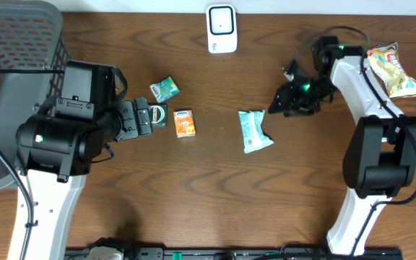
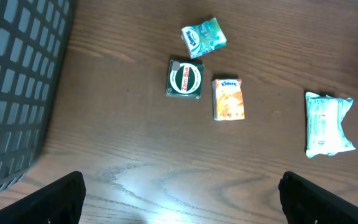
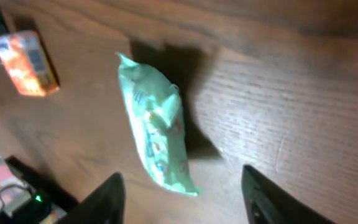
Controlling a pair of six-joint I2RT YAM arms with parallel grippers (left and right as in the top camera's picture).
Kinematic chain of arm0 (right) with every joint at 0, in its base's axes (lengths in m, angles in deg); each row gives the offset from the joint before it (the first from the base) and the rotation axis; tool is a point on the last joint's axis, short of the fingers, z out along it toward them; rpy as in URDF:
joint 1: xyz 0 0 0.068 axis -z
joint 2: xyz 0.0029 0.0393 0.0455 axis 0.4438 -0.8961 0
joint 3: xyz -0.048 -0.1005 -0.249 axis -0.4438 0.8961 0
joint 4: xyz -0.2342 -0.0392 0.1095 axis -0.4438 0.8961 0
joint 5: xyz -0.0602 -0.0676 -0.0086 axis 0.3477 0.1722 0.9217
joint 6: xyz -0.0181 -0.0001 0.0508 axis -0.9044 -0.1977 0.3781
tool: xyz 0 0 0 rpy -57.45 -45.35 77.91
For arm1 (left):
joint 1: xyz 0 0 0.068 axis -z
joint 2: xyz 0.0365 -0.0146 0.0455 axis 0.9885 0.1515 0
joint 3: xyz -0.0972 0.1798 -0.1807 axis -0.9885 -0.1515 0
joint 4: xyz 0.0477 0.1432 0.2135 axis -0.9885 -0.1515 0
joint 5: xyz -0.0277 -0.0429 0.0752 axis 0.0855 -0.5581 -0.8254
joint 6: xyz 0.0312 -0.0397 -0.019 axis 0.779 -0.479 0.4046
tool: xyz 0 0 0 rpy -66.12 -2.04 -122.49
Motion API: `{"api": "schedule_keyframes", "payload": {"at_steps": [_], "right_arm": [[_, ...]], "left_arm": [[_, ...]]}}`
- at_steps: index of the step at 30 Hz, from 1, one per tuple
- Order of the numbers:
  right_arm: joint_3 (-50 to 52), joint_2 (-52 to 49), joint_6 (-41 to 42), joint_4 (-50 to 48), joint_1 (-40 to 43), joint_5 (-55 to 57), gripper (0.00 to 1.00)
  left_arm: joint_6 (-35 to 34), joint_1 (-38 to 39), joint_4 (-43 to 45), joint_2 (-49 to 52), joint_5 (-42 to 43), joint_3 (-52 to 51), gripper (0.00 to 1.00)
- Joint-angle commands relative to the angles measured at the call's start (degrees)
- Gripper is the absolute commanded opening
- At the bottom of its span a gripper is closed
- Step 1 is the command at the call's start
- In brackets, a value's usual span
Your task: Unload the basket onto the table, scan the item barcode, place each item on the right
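A pale green soft pack point(image 1: 254, 131) lies flat on the wooden table, also seen in the right wrist view point(image 3: 153, 129). My right gripper point(image 1: 274, 105) hovers just to its right, jaws open, with no part of the pack between its fingertips point(image 3: 182, 182); it holds nothing. The white scanner point(image 1: 222, 29) stands at the far edge. My left gripper point(image 1: 143, 119) is wide open and empty point(image 2: 188, 190), next to a dark green round-labelled tin point(image 1: 154, 114).
An orange box point(image 1: 185, 123) and a small teal packet point(image 1: 165, 89) lie near the tin. A chips bag point(image 1: 398, 70) sits at the far right behind the right arm. A dark mesh basket point(image 1: 13, 65) fills the left corner.
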Motion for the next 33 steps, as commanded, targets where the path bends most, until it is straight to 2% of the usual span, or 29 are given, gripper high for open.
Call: {"api": "schedule_keyframes", "payload": {"at_steps": [1,6,12,14,18,22,23,29,33], "right_arm": [[0.55,0.81,-4.87,-0.02,-2.75,1.42,0.62],[7.69,0.79,-2.51,-9.33,-5.49,1.38,0.67],[15.19,0.79,0.07,-18.47,-5.88,-3.06,0.58],[16.44,0.79,0.09,-19.69,-5.95,-4.5,0.51],[17.79,0.79,0.09,-20.9,-6.6,-6.67,0.48],[17.75,0.81,0.13,-20.9,-7.61,-7.61,0.03],[17.55,0.81,0.13,-20.87,-7.65,-8.94,0.01],[12.04,1.66,0.11,-20.79,-6.01,-28.72,0.01],[6.62,3.85,0.11,-20.85,-5.31,-35.15,0.01]], "left_arm": [[0.11,0.09,-0.02,-0.09,-0.5,0.61,0.98],[0.11,0.09,-0.02,-0.09,-0.5,0.61,0.97],[0.11,0.09,-0.02,-0.09,-0.5,0.61,0.98],[0.11,0.09,-0.02,-0.09,-0.5,0.61,0.98],[0.11,0.09,-0.02,-0.09,-0.5,0.61,0.98],[0.11,0.09,-0.02,-0.09,-0.5,0.61,0.98],[0.11,0.09,-0.02,-0.09,-0.5,0.61,0.98],[0.11,0.09,-0.02,-0.09,-0.5,0.61,0.97],[0.11,0.09,-0.02,-0.09,-0.5,0.61,0.98]]}}
